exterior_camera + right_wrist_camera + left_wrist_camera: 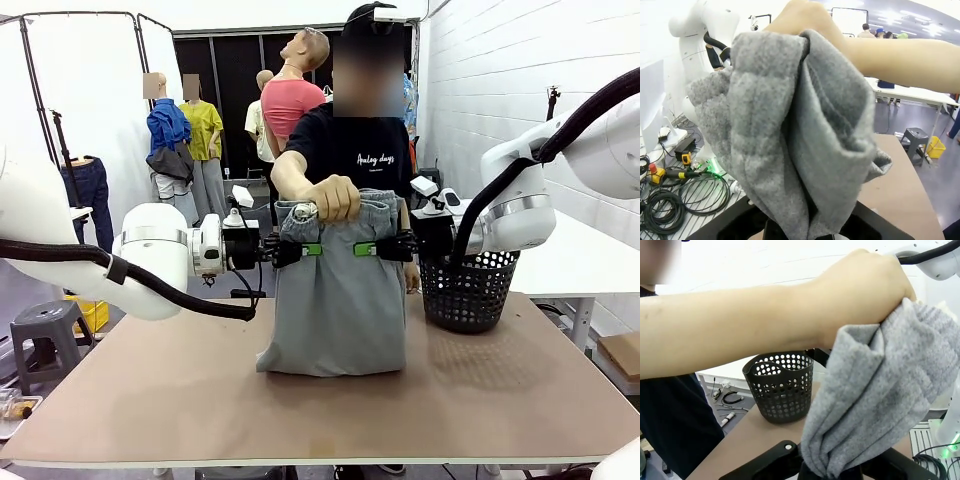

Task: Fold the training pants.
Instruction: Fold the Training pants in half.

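Note:
The light grey training pants hang upright over the middle of the brown table, their lower fold resting on it. A person's hand grips the bunched waistband at the top centre. My left gripper is shut on the left side just below the waistband, and my right gripper is shut on the right side at the same height. In the left wrist view the grey fabric runs down into the gripper under the hand. In the right wrist view the fabric drops into the gripper.
A black perforated basket stands on the table's far right, close behind my right gripper, also seen as the basket. The person stands at the far edge. A grey stool is off the table's left, a white table to the right.

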{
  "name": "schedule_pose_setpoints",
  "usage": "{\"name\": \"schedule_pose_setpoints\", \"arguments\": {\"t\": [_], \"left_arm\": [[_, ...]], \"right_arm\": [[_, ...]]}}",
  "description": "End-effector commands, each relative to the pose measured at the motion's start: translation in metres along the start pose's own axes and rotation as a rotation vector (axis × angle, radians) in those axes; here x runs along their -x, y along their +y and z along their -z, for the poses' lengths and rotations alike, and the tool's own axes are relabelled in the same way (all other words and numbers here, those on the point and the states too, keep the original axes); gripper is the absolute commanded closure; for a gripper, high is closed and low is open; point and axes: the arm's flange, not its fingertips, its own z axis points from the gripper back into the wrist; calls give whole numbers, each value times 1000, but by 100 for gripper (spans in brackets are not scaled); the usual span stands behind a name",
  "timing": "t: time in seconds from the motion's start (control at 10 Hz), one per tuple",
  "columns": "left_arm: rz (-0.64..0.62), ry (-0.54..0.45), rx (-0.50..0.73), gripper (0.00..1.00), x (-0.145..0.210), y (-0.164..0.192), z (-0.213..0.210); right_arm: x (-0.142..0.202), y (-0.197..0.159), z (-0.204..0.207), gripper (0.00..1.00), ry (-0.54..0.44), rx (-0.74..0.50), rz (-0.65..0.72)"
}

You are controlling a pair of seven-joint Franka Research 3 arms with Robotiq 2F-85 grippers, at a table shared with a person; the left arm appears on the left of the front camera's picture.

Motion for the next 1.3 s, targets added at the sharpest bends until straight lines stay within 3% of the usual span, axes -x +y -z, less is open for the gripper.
{"name": "schedule_pose_setpoints", "arguments": {"t": [0.0, 1.2], "left_arm": [[13, 9, -10, 100, -3, -2, 1], [13, 9, -10, 100, -3, -2, 1]], "right_arm": [[1, 2, 0, 100, -18, -4, 8], [1, 2, 0, 100, -18, -4, 8]]}}
